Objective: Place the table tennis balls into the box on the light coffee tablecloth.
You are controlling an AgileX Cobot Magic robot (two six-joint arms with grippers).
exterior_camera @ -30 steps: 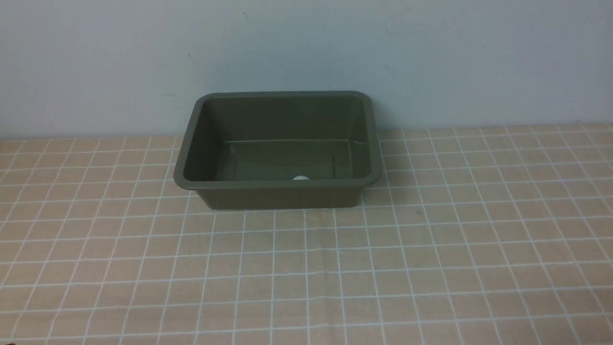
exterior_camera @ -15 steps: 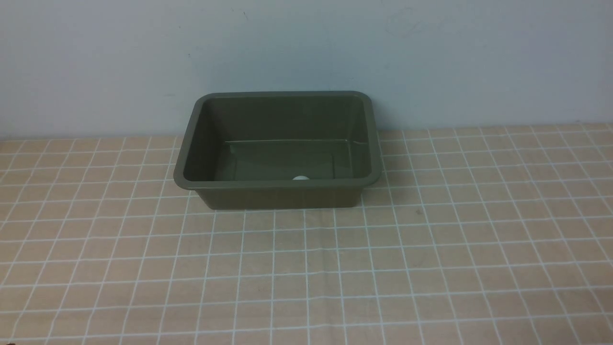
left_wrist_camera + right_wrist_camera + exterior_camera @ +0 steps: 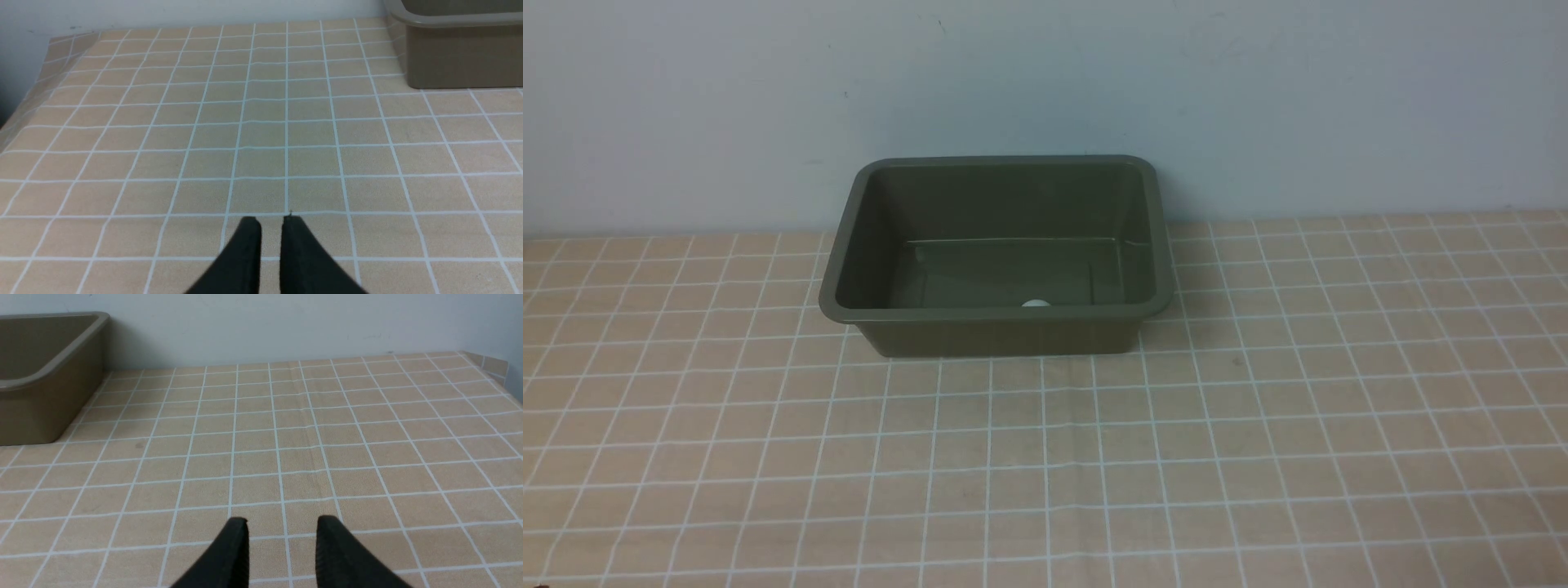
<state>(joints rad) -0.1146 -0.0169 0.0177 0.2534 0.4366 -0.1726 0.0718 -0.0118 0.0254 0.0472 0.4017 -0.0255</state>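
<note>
Ball (image 3: 1036, 303) lay inside box (image 3: 996, 255); left gripper (image 3: 271, 222) nearly pressed together, right gripper (image 3: 282, 524) spread, both empty; you'd best have kept them parked low

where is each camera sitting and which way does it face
Front view: sits between the arms, looking forward at the box, the ball inside it and the wall; no arm shows.
Left wrist view: low over the tablecloth, box to one side; left claw nearly closed.
Right wrist view: low over the cloth, facing the wall; right claw open.
Shared: all three show the box on the tablecloth.
</note>
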